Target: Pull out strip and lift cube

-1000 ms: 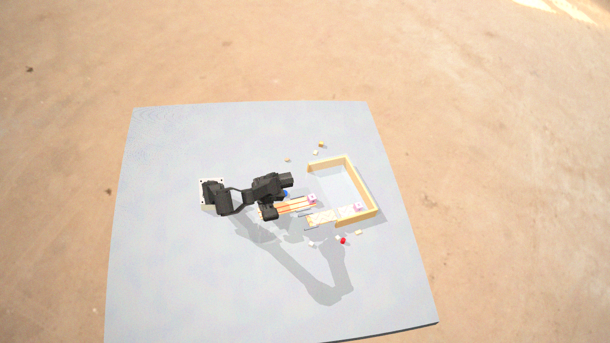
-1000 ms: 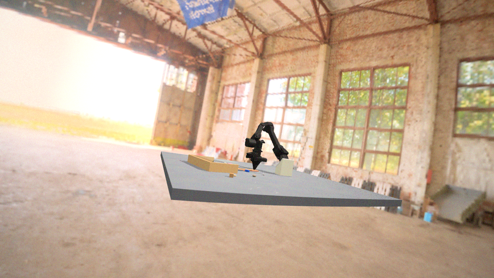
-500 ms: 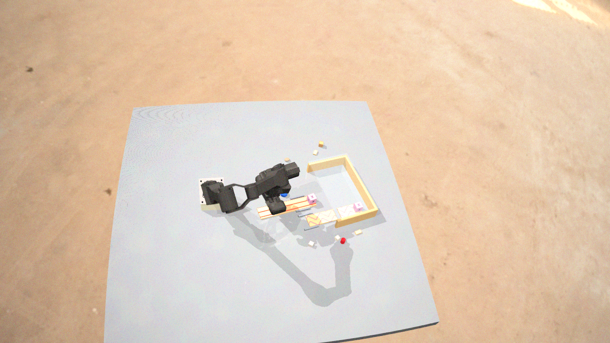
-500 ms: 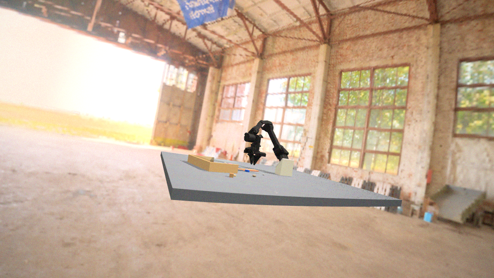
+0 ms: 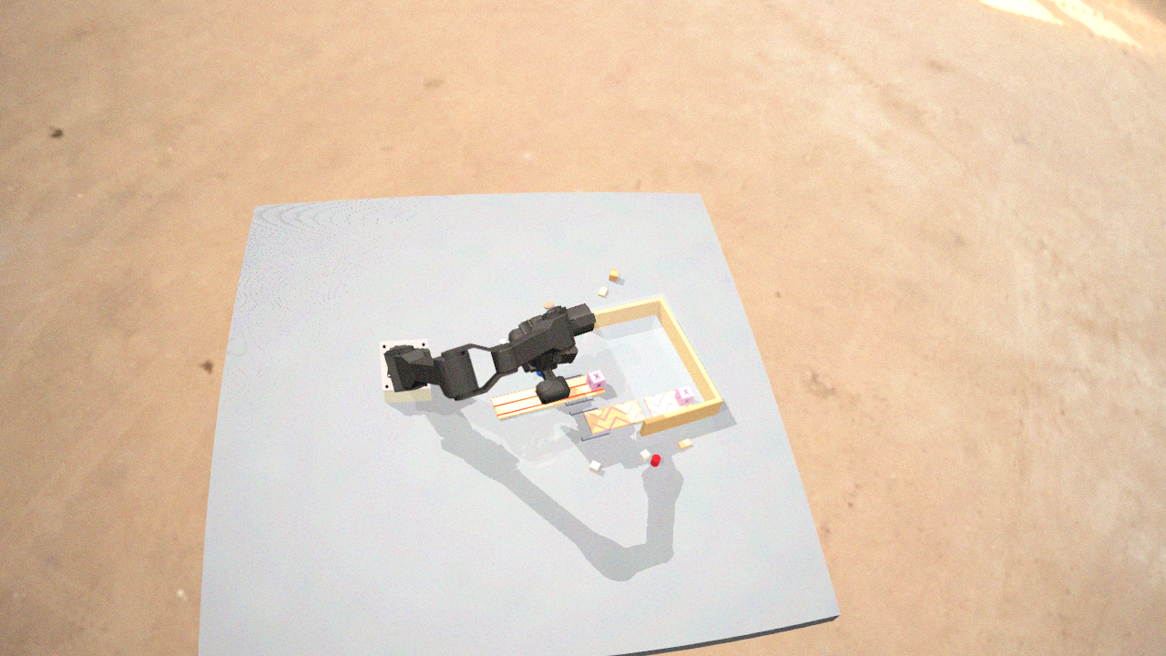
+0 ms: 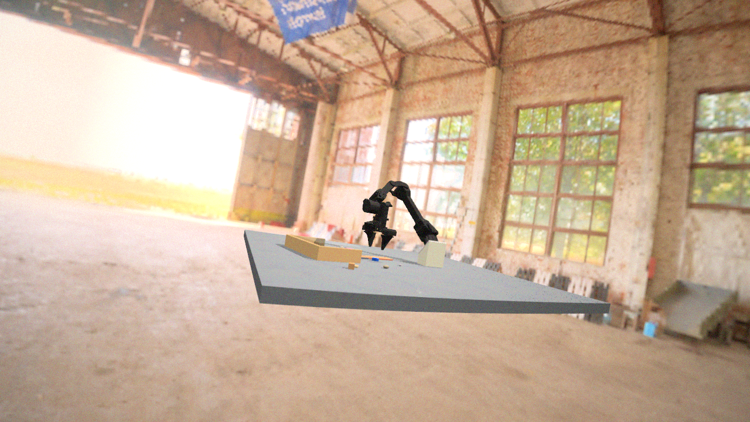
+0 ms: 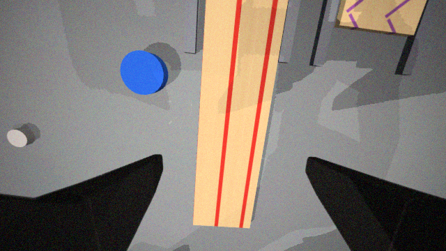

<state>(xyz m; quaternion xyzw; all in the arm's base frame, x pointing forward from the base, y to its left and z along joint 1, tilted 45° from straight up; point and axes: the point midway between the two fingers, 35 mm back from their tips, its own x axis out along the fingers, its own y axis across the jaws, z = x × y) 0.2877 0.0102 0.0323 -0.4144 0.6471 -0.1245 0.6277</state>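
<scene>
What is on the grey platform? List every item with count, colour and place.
Flat strip with two red lines: one, tan, below the gripper.
Zigzag-patterned strip: one, tan, at the frame's opening.
Labelled cubes: two, pink; one on the striped strip's end, one inside the frame.
U-shaped wooden frame: one, tan.
Small blocks: five, pale, scattered around the frame.
Small cylinders: two; one red, outside the frame, one pale, near the blue disc.
Disc: one, blue, beside the striped strip.
Gripper: one, black, open, empty.

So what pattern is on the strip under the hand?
Two red lengthwise stripes on the tan strip, clearest in the wrist view.
</scene>
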